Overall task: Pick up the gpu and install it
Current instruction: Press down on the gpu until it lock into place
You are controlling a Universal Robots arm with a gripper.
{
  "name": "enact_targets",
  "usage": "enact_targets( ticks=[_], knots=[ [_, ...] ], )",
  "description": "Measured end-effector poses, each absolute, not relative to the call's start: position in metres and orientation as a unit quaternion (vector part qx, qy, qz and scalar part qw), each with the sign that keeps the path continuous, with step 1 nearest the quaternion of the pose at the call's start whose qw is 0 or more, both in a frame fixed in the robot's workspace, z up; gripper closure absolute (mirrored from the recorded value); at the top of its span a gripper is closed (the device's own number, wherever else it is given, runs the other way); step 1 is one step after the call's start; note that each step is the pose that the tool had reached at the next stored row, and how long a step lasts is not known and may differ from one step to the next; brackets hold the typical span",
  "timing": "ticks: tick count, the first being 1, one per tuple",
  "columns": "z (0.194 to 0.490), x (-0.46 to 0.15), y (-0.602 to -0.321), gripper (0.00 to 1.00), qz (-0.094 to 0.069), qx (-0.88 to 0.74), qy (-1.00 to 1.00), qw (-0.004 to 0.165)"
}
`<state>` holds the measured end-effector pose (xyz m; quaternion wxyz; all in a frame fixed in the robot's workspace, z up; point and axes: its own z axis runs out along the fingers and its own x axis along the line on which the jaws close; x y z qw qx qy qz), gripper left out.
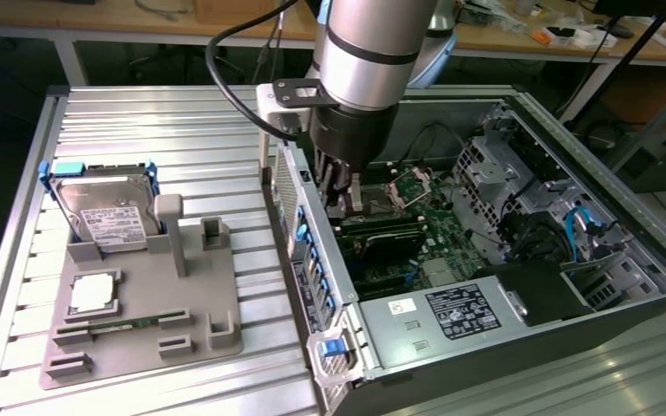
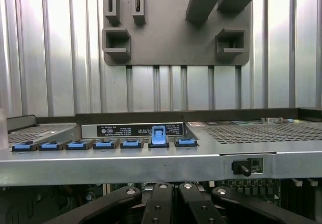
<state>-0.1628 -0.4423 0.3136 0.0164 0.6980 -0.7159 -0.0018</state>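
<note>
My gripper (image 1: 345, 204) hangs inside the open computer case (image 1: 310, 260) above the motherboard (image 1: 426, 232), jaws pressed together; whether they pinch anything I cannot tell

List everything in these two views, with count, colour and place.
table: one, silver ribbed, under everything.
computer case: one, dark, open, exterior view's right.
fixture tray: one, grey, exterior view's left.
hard drive: one, silver, standing at tray's far end.
processor: one, silver, flat on tray.
memory stick: one, green, tray's near slot.
slot clips: seven, blue, along case edge.
arm: one, silver, above case.
gripper: one, black, shut, inside case.
</note>
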Motion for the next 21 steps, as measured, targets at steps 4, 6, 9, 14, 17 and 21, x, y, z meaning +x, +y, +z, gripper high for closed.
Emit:
enact_targets(
  ticks=[4,6,9,14,17,21],
  knots=[
    [0.3132,-0.1641,-0.4423,0.89,-0.001,0.698,-0.716,0.016],
    [0.3131,-0.1651,-0.4423,0.89,-0.001,0.698,-0.716,0.016],
    [0.3130,-0.1665,-0.4425,0.89,-0.001,0.698,-0.716,0.016],
    [0.3129,-0.1674,-0.4442,0.89,-0.001,0.698,-0.716,0.015],
    [0.3127,-0.1674,-0.4459,0.89,-0.001,0.698,-0.716,0.015],
    [0.3126,-0.1674,-0.4460,0.89,-0.001,0.698,-0.716,0.015]
  ],
)
